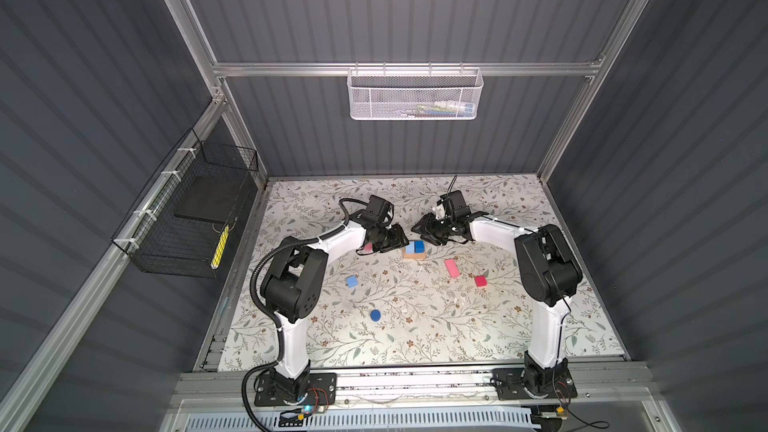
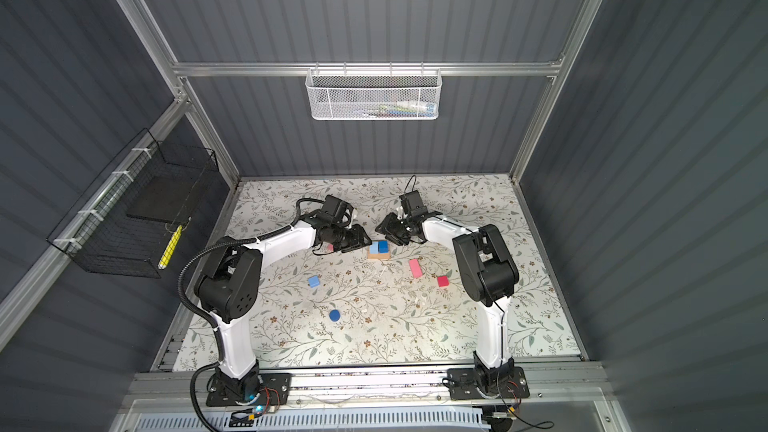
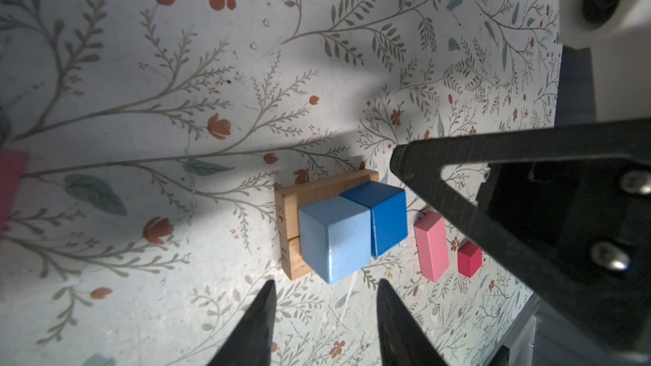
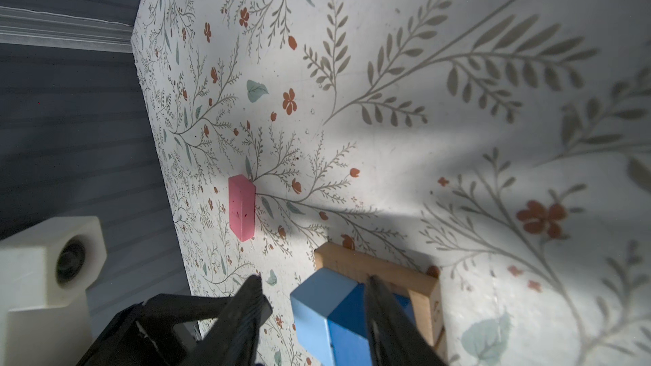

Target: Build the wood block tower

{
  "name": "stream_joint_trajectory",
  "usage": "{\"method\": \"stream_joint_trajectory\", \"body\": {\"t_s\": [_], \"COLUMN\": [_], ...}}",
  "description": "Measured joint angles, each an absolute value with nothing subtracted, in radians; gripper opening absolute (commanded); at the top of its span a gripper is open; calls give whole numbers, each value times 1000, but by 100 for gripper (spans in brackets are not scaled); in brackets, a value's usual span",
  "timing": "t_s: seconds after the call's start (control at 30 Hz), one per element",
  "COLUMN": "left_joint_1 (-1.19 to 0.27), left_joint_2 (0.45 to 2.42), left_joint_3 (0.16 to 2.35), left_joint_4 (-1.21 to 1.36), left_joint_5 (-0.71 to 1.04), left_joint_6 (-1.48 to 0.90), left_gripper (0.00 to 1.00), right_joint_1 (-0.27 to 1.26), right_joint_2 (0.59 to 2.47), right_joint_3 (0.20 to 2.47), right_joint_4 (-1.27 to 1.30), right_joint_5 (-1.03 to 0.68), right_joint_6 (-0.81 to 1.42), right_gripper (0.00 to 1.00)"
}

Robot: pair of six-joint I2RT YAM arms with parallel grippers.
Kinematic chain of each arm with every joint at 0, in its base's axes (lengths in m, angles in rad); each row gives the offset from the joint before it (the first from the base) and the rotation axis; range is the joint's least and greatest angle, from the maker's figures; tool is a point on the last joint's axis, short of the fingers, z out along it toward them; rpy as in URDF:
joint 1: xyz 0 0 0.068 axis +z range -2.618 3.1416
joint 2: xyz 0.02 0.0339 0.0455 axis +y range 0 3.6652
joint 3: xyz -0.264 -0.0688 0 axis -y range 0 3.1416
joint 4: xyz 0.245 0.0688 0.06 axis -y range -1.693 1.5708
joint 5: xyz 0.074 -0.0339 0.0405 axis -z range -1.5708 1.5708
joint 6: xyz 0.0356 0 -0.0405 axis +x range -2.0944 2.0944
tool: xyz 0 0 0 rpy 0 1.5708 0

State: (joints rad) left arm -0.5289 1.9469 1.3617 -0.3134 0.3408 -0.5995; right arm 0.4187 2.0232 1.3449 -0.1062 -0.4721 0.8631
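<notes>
Left fingers (image 3: 257, 322) and right fingers (image 4: 246, 311), narrowly parted and seemingly empty, flank the tan wooden base (image 3: 292, 202); best lift straight off, sparing its blue wooden cubes (image 3: 334, 237).

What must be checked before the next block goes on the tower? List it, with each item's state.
1. Tan base lying flat: ok.
2. Light blue cube and dark blue cube side by side on it: ok.
3. Left gripper open and empty: ok.
4. Right gripper clear of those cubes: cannot tell.
5. Red cube lying free beside a pink oblong: ok.
</notes>
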Motion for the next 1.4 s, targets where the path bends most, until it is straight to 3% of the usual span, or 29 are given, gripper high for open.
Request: {"method": "stream_joint_trajectory", "body": {"t_s": [1.17, 1.4], "left_joint_1": [-529, -529], "left_joint_2": [1947, 1947], "left_joint_3": [1362, 1362], "left_joint_4": [-313, -313], "left_joint_5": [341, 341], "left_joint_6": [-599, -600], "left_gripper": [47, 44], "right_joint_1": [424, 424], "right_joint_2": [2024, 2024], "right_joint_3": [1345, 1345], "right_joint_4": [-115, -124], "right_joint_5": [-475, -473], "right_joint_6": [872, 872], "right_gripper": [50, 61]}}
